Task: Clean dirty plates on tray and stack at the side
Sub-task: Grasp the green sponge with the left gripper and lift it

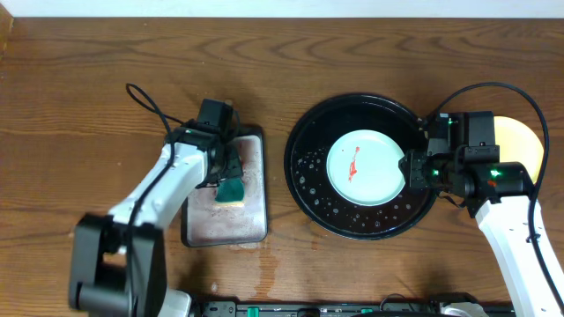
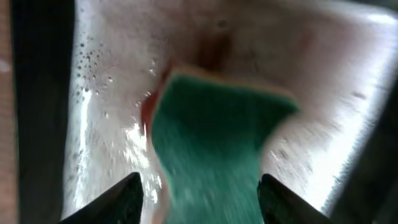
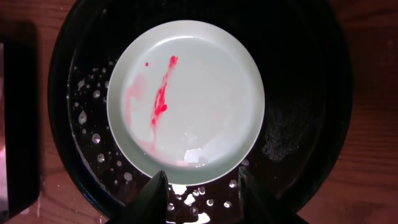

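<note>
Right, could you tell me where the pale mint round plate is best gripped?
The pale mint round plate lies flat in the glossy black round tray, so only its thin rim fits between jaws. Take the rim nearest the right gripper, coming from that side.

Your left arm [image 1: 167,187] wears smooth white shells over its links, with black housings at every joint and a boxy black base. A thin black cable [image 1: 145,99] loops off its wrist. Your right arm [image 1: 515,233] matches it, with a white link and a black wrist block. Small green lights [image 1: 493,173] glow there, and a long black cable [image 1: 522,95] arcs above. On your left gripper [image 2: 198,193] and right gripper [image 3: 202,193] the fingers [image 3: 154,198] are plain black and taper to blunt tips.
</note>
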`<action>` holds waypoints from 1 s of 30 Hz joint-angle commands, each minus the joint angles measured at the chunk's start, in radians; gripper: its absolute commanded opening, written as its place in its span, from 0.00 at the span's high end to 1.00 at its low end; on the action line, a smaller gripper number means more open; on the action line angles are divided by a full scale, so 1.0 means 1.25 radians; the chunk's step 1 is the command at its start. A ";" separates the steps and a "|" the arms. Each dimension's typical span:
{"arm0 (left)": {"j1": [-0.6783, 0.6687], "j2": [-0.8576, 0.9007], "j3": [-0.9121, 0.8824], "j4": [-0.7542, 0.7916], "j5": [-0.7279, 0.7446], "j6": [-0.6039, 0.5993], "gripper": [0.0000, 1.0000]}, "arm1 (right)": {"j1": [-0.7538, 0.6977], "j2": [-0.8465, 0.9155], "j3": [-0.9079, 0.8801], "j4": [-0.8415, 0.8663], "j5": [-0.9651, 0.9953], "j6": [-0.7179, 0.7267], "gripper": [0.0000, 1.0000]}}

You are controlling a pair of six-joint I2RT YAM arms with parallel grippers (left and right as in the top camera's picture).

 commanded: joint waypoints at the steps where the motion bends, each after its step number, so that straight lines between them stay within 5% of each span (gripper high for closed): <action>1: 0.009 0.074 -0.022 0.020 0.016 0.005 0.50 | 0.006 -0.003 0.014 0.001 0.002 -0.008 0.65; 4: 0.009 0.104 -0.022 0.025 0.044 0.005 0.81 | 0.006 -0.003 0.014 0.001 0.002 -0.008 0.65; 6: 0.009 0.106 -0.022 0.023 0.046 0.007 0.92 | 0.006 -0.003 0.014 0.001 0.002 -0.007 0.65; 12: 0.009 0.067 0.020 -0.047 0.047 0.063 0.93 | -0.044 0.023 0.013 0.014 0.085 0.091 0.62; 26: -0.040 -0.071 0.140 -0.138 0.075 0.092 0.93 | -0.130 0.331 0.013 0.086 -0.139 -0.080 0.56; 30: -0.072 -0.086 0.141 -0.100 0.201 0.092 0.93 | -0.104 0.413 0.013 0.128 -0.139 -0.080 0.73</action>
